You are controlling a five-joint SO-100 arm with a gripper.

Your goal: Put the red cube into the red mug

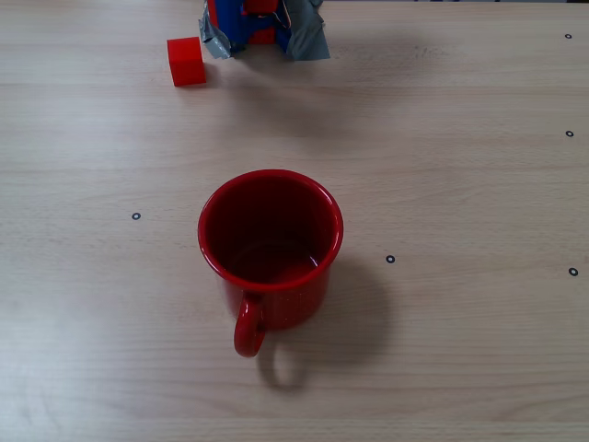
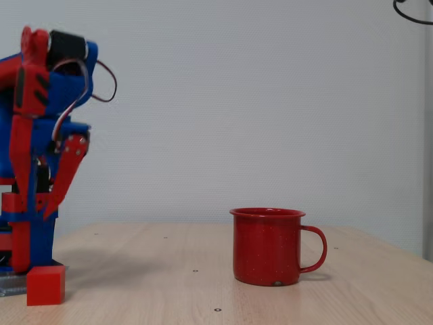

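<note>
The red cube [image 1: 186, 61] rests on the wooden table at the far left, just beside the arm's base [image 1: 262, 28]; the side fixed view shows the cube [image 2: 46, 284] at the foot of the arm. In mid-table the red mug [image 1: 287, 308] stands upright with nothing inside and its handle toward the camera. From the side, the mug [image 2: 265, 247] has its handle on the right. The arm is folded up over its base. My gripper [image 2: 44, 211] hangs point-down well above the cube, its red fingers meeting at the tips with nothing held.
Grey tape [image 1: 308, 39] holds the base to the table. Small black ring marks [image 1: 390, 259] dot the tabletop. A white wall stands behind the table in the side view.
</note>
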